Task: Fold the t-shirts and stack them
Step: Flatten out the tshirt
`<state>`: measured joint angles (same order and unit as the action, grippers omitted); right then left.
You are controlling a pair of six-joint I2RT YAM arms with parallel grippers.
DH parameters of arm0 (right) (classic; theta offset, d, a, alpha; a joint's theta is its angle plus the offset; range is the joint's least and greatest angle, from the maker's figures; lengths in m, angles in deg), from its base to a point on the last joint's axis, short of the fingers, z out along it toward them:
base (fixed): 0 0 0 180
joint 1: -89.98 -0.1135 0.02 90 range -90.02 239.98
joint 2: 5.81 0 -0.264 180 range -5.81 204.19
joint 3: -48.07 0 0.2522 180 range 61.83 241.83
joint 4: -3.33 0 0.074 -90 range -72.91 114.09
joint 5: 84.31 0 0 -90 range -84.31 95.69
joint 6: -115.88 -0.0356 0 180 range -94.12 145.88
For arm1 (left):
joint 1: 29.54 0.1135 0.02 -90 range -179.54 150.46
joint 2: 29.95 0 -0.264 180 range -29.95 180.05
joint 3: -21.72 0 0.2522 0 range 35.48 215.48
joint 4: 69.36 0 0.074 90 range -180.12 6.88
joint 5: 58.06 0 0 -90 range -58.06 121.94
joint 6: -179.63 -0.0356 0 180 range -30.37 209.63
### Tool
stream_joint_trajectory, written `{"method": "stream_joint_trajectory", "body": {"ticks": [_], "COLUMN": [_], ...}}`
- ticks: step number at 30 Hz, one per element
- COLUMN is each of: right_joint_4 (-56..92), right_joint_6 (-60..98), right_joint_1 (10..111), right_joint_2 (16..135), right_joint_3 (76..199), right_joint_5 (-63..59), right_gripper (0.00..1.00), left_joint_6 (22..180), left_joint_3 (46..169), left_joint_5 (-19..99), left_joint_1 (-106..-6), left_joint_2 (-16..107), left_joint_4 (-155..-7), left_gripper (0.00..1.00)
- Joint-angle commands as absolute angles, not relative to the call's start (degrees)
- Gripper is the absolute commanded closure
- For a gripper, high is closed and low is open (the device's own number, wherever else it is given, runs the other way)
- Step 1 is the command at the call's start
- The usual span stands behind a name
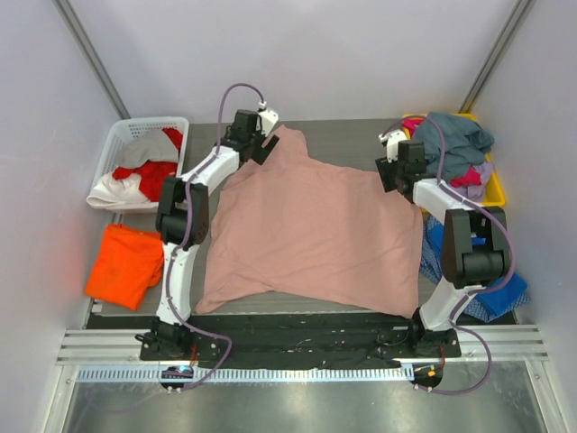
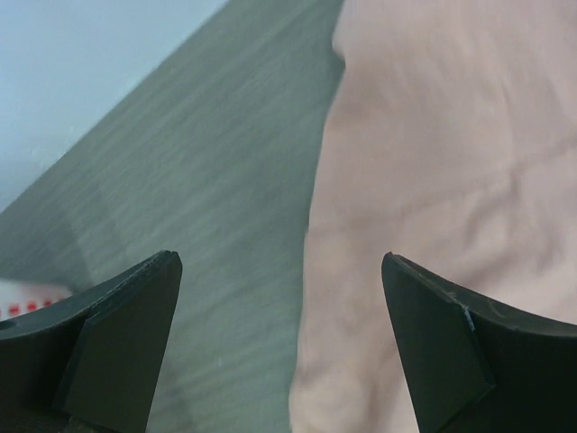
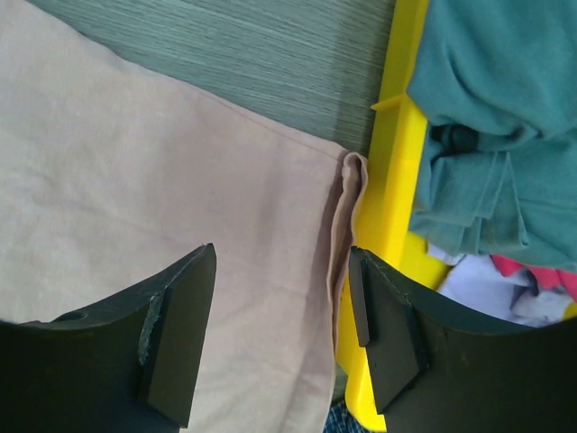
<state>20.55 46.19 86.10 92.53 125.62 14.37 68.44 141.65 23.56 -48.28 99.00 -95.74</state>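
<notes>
Left wrist view: the left gripper [image 2: 279, 262] has its fingers [image 2: 126, 347] spread wide, with nothing between them. One finger hangs over the bare table [image 2: 198, 180] and the other over the dusty-pink t-shirt [image 2: 451, 135], whose edge runs between the two. The finger over the table does not touch the fabric; whether the other one does cannot be told.

Right wrist view: the right gripper [image 3: 281, 254] has its fingers [image 3: 388, 325] parted less widely and grips nothing. They straddle the pink shirt's right edge, where a narrow fold of hem stands bunched. The outer finger sits against the wall of the yellow bin [image 3: 392, 180], which lies just beside that edge. A grey-teal t-shirt [image 3: 496, 108] is heaped in the bin.

Top external view: the pink shirt lies spread, mostly flat, on the table between the two arms. The left gripper is at its far left corner and the right gripper at its far right corner. To the left of the pink shirt, well apart from it, a white basket [image 1: 122, 135] holds a red t-shirt [image 1: 153, 171] and a white t-shirt [image 1: 113, 189]. Nearer on that side lies an orange t-shirt [image 1: 124, 263]. A blue t-shirt [image 1: 505, 293] lies just beyond the pink shirt's right side.
</notes>
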Motion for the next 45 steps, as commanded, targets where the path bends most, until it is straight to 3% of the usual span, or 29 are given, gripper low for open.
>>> {"method": "stream_joint_trajectory", "body": {"ticks": [1, 12, 31, 45], "right_joint_4": [15.51, 16.74, 18.41, 18.32], "right_joint_6": [45.21, 45.66, 46.71, 48.12], "right_joint_1": [85.68, 84.71, 84.44, 84.45], "right_joint_2": [94.03, 91.75, 89.11, 92.88], "right_joint_3": [128.19, 126.61, 123.44, 126.51], "right_joint_5": [14.21, 12.63, 12.72, 15.44], "right_gripper": [0.33, 0.33, 0.33, 0.34], "left_joint_6": [69.42, 61.61, 53.42, 52.28], "left_joint_3": [152.18, 161.77, 148.69, 145.43], "left_joint_5": [21.57, 16.30, 9.97, 7.51], "left_joint_1": [-48.52, -48.52, -42.99, -39.21], "left_joint_2": [106.09, 117.70, 114.02, 113.14], "left_joint_4": [-92.61, -92.09, -87.17, -86.55], "left_gripper": [0.02, 0.02, 0.02, 0.02]}}
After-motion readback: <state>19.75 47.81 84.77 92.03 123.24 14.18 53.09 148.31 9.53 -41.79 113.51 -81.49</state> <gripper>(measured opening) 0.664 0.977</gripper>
